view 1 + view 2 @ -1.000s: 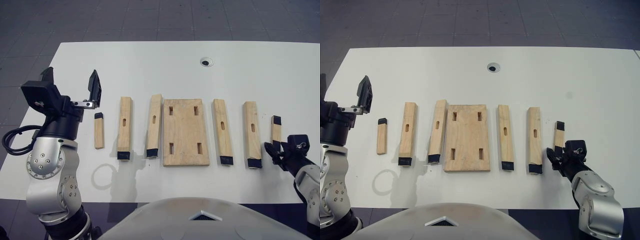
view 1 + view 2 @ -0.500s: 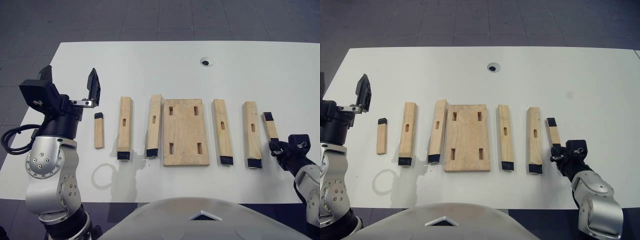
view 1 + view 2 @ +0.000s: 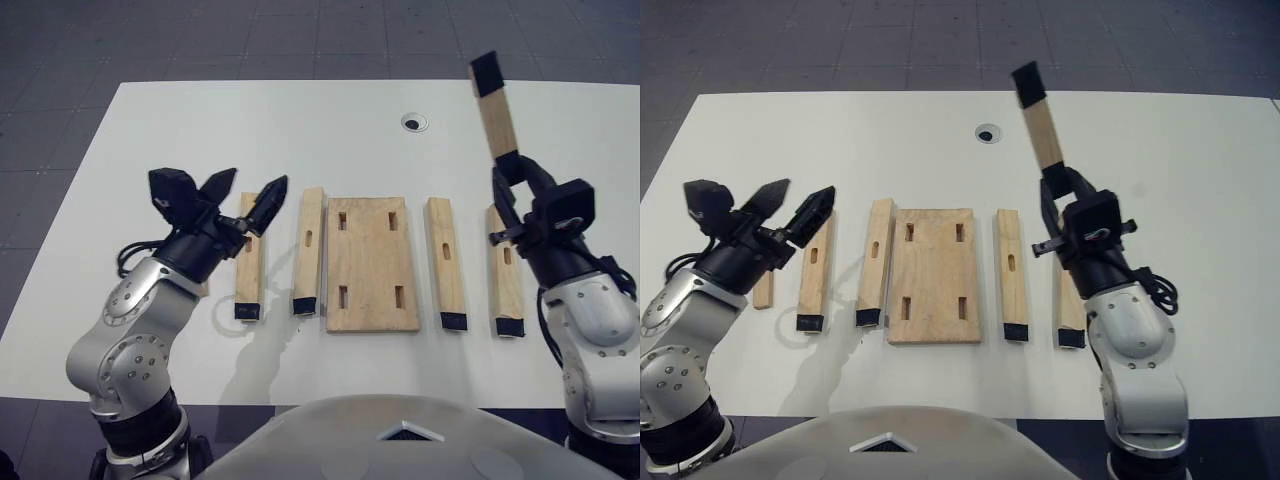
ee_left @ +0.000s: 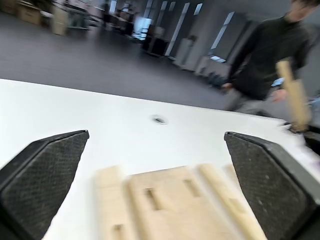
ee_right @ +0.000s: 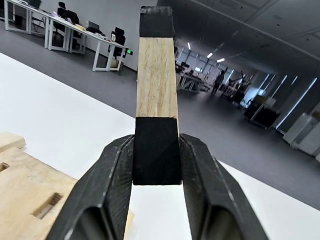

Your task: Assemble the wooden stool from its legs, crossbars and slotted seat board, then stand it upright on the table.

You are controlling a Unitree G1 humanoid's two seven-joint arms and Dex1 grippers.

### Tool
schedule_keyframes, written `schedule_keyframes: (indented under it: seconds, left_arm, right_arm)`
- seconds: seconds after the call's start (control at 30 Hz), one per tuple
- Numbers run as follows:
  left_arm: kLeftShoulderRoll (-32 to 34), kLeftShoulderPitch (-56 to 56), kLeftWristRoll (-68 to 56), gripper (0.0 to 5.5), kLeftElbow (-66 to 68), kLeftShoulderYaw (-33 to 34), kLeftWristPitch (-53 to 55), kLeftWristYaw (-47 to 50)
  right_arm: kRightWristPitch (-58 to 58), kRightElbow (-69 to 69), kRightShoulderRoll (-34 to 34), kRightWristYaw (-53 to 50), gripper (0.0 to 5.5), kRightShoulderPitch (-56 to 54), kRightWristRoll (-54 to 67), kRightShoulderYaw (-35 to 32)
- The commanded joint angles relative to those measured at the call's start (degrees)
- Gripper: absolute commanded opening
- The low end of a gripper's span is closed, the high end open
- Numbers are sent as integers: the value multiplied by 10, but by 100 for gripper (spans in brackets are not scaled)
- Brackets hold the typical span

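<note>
Tabletop is white, with a grommet hole; grey floor lies beyond.

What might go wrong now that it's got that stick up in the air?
The right jaws pinch the crossbar only by its lower black end, so it may swivel or slip and drop onto the rightmost leg below. The left jaws, open above the leftmost leg, might nudge it askew.

Silver screw-dotted arm shells trail black cables, ending in the black left hand and right hand.
</note>
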Motion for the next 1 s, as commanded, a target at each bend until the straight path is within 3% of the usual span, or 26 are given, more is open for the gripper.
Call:
schedule_keyframes:
  seconds: [0.03,0.27,0.6,1.0]
  left_arm:
    - [14,-31,-150,504,12,-16,22,8]
    - [37,-45,-293,504,8,-81,-3,72]
    - [48,-47,-122,504,-10,-175,-69,41]
    - [34,-60,-148,504,4,-192,-86,63]
  right_arm:
    - [-61,26,20,12,131,18,-4,41]
    - [-84,5,37,18,131,25,-14,84]
    - [-61,-43,51,31,131,35,-10,147]
    - [-59,-31,64,24,131,62,-33,228]
